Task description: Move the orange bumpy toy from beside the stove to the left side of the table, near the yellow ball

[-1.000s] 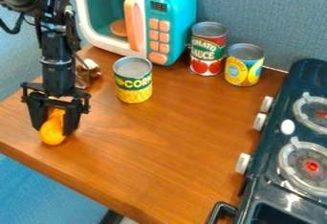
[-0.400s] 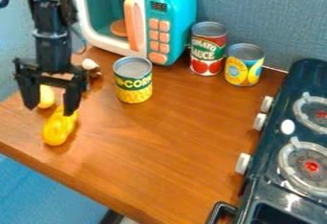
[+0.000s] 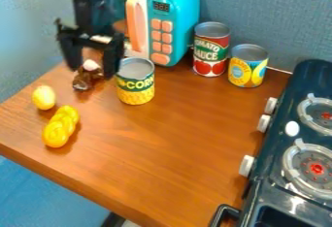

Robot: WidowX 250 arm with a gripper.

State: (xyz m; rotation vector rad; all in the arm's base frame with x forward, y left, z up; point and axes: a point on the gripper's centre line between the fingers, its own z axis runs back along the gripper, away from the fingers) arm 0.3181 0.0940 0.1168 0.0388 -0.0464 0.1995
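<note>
Across the wooden counter [image 3: 181, 138] from where I'm standing, the dark toy stove [image 3: 301, 83] sits at the right edge and the turquoise microwave [image 3: 178, 8] at the back. The black gripper [image 3: 92, 71] hangs in front of the microwave, fingers spread, nothing in its grip. Tomato sauce can [image 3: 211, 51] and yellow fruit can [image 3: 248, 66] are to the right of the microwave, and the corn can [image 3: 135, 88] is just beside one finger; can't tell if they touch.

Smaller stuff: the twisted yellow thing [image 3: 57, 133] lies loose near the front edge, and the little brown-and-white thing [image 3: 83, 80] shows right by the fingertips. Not sure what it is tbh. Smallest is the pale yellow egg-shaped piece [image 3: 44, 98].

My read: empty-handed, between-holds step. Any move from here calls for watching that corn can, since a sideways swing or a low drop could knock it.
</note>
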